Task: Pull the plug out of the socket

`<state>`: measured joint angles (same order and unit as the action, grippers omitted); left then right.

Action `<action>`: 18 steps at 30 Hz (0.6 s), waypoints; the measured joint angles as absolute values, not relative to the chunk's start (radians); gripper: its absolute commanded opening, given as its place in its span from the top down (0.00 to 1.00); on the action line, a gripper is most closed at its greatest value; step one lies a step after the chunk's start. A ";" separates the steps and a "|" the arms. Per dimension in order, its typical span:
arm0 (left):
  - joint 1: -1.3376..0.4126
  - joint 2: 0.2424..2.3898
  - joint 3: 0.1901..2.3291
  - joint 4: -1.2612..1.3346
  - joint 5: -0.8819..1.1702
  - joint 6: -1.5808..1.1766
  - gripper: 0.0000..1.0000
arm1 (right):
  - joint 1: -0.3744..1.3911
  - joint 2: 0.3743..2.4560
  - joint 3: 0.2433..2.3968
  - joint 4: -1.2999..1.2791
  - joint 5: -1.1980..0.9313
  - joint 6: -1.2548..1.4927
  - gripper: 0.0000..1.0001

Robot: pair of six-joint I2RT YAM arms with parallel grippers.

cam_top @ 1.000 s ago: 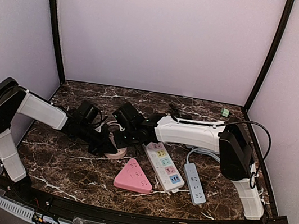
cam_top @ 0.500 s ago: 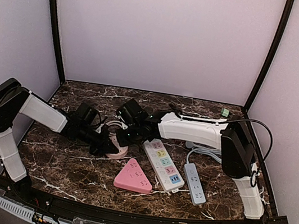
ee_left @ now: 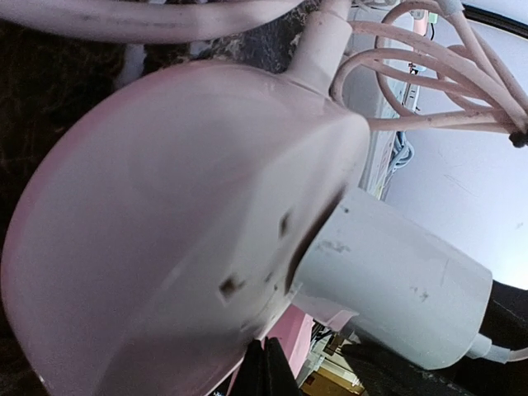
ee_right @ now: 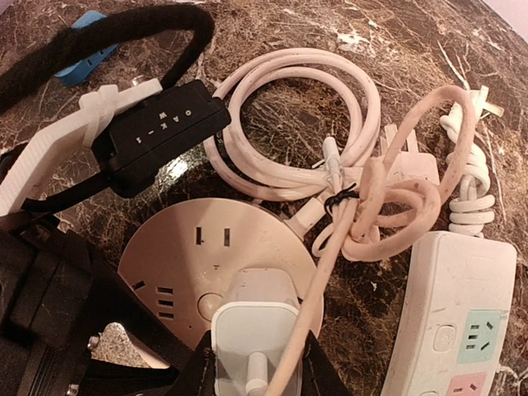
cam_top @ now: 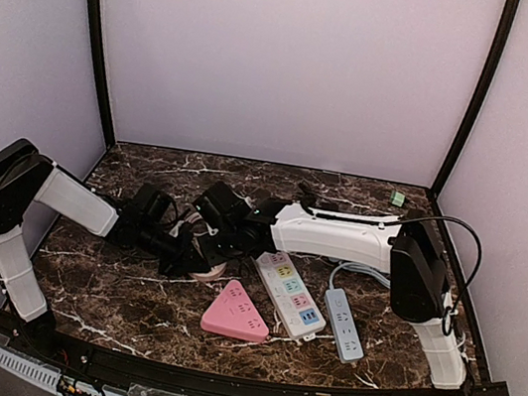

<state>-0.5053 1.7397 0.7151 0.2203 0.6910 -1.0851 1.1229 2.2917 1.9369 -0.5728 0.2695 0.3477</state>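
Note:
A round pale-pink socket [ee_right: 186, 256] lies on the marble table, also seen as the socket [cam_top: 202, 269] from above and filling the left wrist view as the socket [ee_left: 165, 223]. A white plug [ee_right: 256, 326] stands in its face; the plug [ee_left: 396, 289] shows a dark gap along one side at the socket's surface. My right gripper [ee_right: 257, 373] is shut on the plug, one black finger on each flank. My left gripper [ee_left: 266, 370] is shut with nothing between its fingers, its tips at the socket's rim. From above, the left gripper [cam_top: 182, 257] and right gripper [cam_top: 213, 240] meet over the socket.
A pink triangular power strip [cam_top: 236, 312], a white strip with coloured outlets [cam_top: 287, 294] and a small grey strip [cam_top: 345, 323] lie right of the socket. Coiled pink-white cords [ee_right: 313, 140] lie just behind it. The left wrist's camera housing [ee_right: 157, 124] is close on the left.
The right wrist lifted slightly, then came back down and a little left over the socket, still holding the plug. The left arm has barely moved.

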 measured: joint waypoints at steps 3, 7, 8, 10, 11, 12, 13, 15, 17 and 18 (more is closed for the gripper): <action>-0.505 1.740 0.711 0.221 0.693 -1.085 1.00 | 1.124 2.292 1.937 -0.574 0.281 0.339 1.00; -0.505 1.730 0.710 0.242 0.698 -1.085 1.00 | 1.116 2.293 1.942 -0.578 0.254 0.329 1.00; -0.505 1.727 0.710 0.242 0.697 -1.085 0.99 | 1.114 2.297 1.949 -0.585 0.244 0.328 1.00; -0.505 1.720 0.714 0.238 0.693 -1.081 0.99 | 1.110 2.307 1.971 -0.599 0.226 0.326 1.00; -0.504 1.716 0.715 0.233 0.690 -1.078 0.99 | 1.109 2.310 1.976 -0.601 0.221 0.326 1.00; -0.503 1.714 0.717 0.226 0.688 -1.076 0.99 | 1.108 2.315 1.984 -0.606 0.216 0.326 1.00; -0.502 1.713 0.722 0.218 0.688 -1.071 0.99 | 1.106 2.318 1.988 -0.608 0.211 0.327 1.00; -0.502 1.714 0.735 0.199 0.686 -1.061 0.99 | 1.101 2.321 1.993 -0.612 0.199 0.332 1.00; -0.500 1.715 0.749 0.188 0.678 -1.052 0.99 | 1.097 2.321 1.995 -0.616 0.186 0.337 1.00; -0.497 1.716 0.754 0.187 0.674 -1.049 0.99 | 1.095 2.321 1.996 -0.620 0.181 0.339 1.00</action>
